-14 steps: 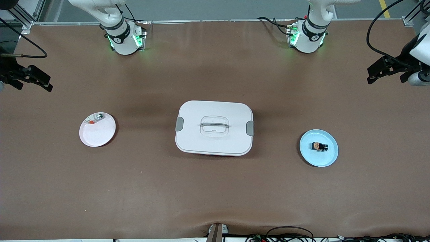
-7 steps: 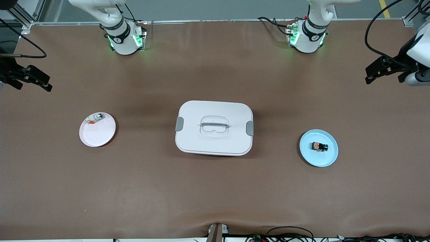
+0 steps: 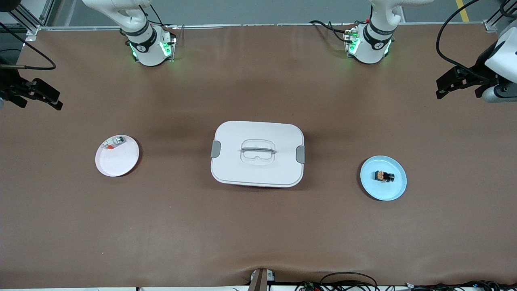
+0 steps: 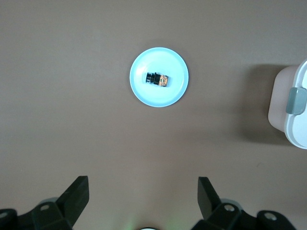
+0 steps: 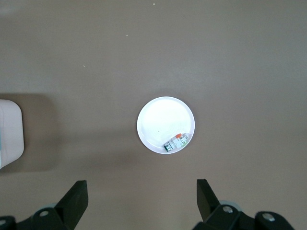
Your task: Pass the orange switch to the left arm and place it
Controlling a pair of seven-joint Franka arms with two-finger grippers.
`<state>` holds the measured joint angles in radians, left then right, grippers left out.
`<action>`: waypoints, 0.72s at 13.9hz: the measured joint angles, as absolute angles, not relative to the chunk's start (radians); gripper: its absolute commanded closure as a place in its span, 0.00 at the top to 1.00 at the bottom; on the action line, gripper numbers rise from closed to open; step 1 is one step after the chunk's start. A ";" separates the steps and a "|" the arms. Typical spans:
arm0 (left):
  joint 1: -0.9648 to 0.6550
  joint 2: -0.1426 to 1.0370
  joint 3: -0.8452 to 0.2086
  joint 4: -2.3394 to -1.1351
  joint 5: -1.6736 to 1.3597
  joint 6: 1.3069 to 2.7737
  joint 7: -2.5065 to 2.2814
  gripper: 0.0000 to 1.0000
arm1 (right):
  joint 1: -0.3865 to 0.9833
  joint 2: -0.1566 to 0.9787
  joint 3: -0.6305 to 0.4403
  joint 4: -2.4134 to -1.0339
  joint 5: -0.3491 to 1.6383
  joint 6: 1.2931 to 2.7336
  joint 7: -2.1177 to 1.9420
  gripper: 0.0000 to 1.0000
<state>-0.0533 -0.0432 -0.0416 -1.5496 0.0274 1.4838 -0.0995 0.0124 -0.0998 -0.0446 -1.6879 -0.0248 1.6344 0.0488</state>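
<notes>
The left gripper (image 3: 444, 84) is held wide apart and empty, raised over the bare table at the left arm's end, and over the last second it has been drawn slightly inward at the same height; the right gripper (image 3: 46, 98) is likewise spread and empty, raised over the right arm's end, where it has barely shifted. Nearest the front camera, the orange switch (image 3: 383, 176) is seen lying on the blue plate (image 3: 394, 192), untouched, toward the left arm's end; in the left wrist view it is framed between the spread fingers (image 4: 76, 194) though well apart from them. Slightly farther, the box (image 3: 257, 153) sits closed at the table's middle. Farther again, the pink plate (image 3: 117, 161) carries a small silver-and-red item (image 3: 115, 142) at its rim. From the small drift, it is judged that no approach has begun: the pickup, the handover clear of the box and the placing all remain to be done.
</notes>
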 measured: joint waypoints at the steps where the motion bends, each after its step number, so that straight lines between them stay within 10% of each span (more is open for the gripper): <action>1: -0.053 -0.044 -0.041 -1.550 0.025 1.482 -0.100 1.00 | 0.012 -0.100 -0.045 -1.688 -0.025 1.634 0.049 1.00; 10: -0.051 -0.050 -0.034 -1.537 0.024 1.467 -0.100 1.00 | 0.012 -0.100 -0.045 -1.687 -0.025 1.634 0.049 1.00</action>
<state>-0.0506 -0.0496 -0.0341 -1.5374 0.0242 1.4675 -0.0995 0.0124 -0.0996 -0.0446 -1.6871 -0.0247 1.6344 0.0488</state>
